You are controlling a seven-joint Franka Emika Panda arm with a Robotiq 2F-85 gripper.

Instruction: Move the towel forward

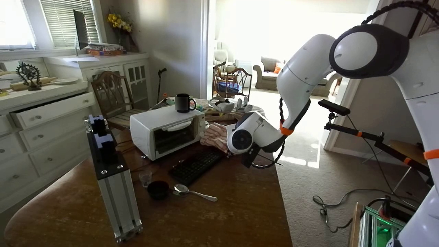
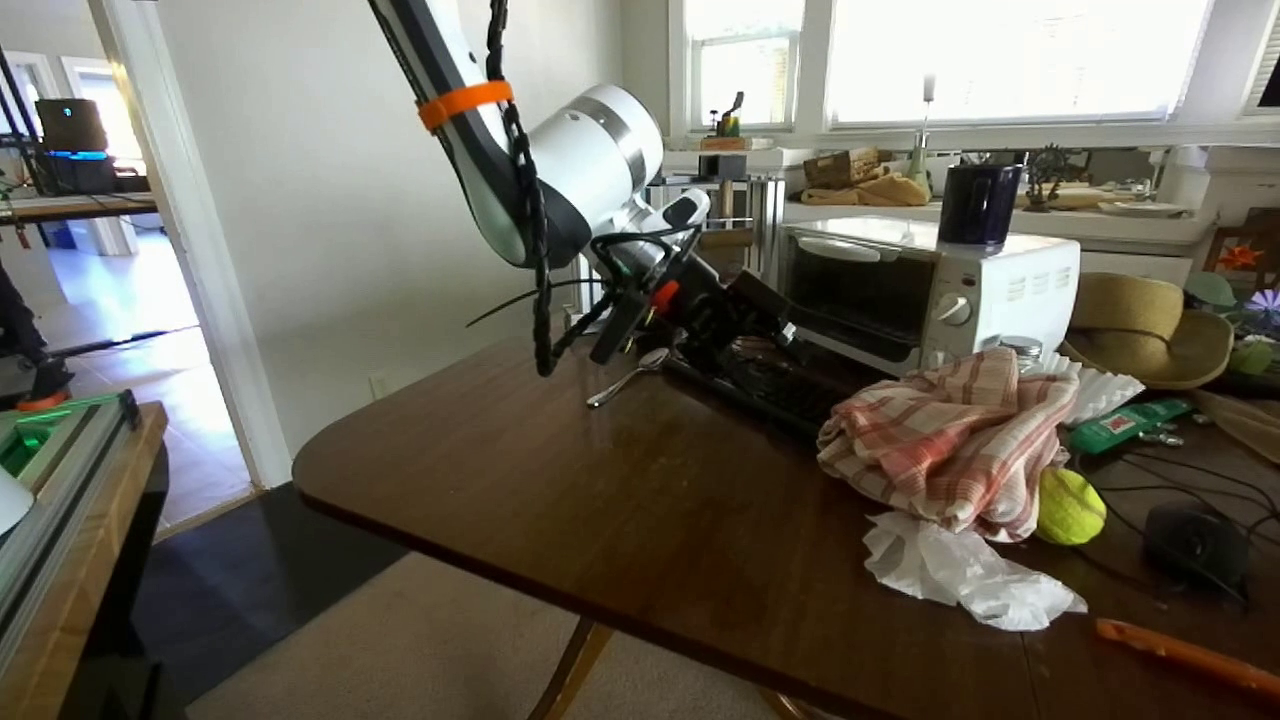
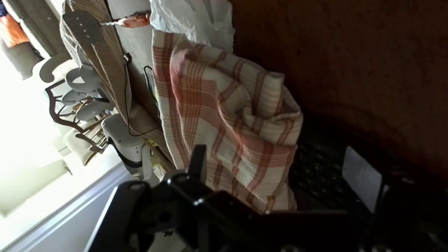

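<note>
The towel [image 2: 950, 440] is a rumpled white cloth with red-pink stripes, bunched on the wooden table beside the toaster oven. It shows in both exterior views, partly hidden behind the wrist in an exterior view [image 1: 214, 134]. In the wrist view the towel [image 3: 227, 115] fills the middle, ahead of the fingers. My gripper [image 3: 280, 171] is open with its fingers wide apart and nothing held. One finger overlaps the towel's near part in that view; the other is over the dark keyboard. In an exterior view the gripper [image 2: 770, 325] is above the keyboard, apart from the towel.
The white toaster oven [image 1: 140, 132] carries a dark mug [image 1: 182, 103]. A keyboard [image 1: 197, 166], spoon [image 1: 202, 195], dark bowl [image 1: 158, 190] and glass [image 1: 145, 178] lie before it. A plastic bag [image 2: 965, 570], tennis ball [image 2: 1070, 507] and hat [image 2: 1130, 320] surround the towel.
</note>
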